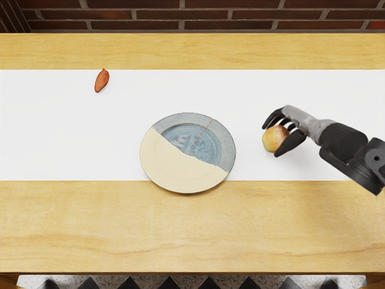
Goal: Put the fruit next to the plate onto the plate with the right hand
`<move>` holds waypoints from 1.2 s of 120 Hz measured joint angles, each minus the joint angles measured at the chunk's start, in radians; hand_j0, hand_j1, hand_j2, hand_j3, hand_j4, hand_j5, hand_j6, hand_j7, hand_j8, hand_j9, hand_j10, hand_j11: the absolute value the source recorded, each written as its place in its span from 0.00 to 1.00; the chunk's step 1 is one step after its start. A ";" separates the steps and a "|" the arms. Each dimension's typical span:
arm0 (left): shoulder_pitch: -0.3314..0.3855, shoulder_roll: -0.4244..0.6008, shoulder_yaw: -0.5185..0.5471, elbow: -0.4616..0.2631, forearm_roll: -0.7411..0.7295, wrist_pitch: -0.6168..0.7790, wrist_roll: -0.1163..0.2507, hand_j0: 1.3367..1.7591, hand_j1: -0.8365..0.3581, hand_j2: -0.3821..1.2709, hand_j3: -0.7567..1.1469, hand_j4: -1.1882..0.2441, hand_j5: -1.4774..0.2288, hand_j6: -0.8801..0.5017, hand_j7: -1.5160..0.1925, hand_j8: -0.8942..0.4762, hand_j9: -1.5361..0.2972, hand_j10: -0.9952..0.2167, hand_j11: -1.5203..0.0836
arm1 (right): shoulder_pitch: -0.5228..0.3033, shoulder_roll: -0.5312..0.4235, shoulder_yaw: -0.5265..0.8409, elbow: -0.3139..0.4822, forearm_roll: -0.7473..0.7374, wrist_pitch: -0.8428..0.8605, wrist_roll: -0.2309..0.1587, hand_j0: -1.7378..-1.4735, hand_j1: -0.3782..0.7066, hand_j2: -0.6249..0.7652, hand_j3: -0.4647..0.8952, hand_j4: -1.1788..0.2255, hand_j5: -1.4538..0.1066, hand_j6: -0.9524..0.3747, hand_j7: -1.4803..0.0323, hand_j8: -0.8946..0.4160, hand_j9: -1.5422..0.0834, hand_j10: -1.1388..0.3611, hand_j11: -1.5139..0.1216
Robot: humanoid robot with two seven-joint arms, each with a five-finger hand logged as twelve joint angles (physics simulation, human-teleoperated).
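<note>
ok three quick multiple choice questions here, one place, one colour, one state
1. The fruit sits where, relative to the plate? A on it B right of it C left of it
2. The plate's colours? A blue-grey and cream B all red C green and black
3. The right robot hand is? A flat on the plate B curled around the fruit C holding a cup
Answers: 1 B, it lies off the plate's right side; 2 A, two-tone halves; 3 B, it wraps the fruit.
</note>
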 joint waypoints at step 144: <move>0.000 0.000 0.000 0.000 0.000 0.000 0.000 0.76 0.98 0.23 0.40 0.82 0.86 0.63 0.88 0.65 0.83 0.81 0.94 | 0.076 0.279 -0.043 -0.050 0.035 0.018 0.000 0.31 0.51 0.56 0.34 0.45 0.45 0.43 0.50 0.42 0.49 0.45 0.47</move>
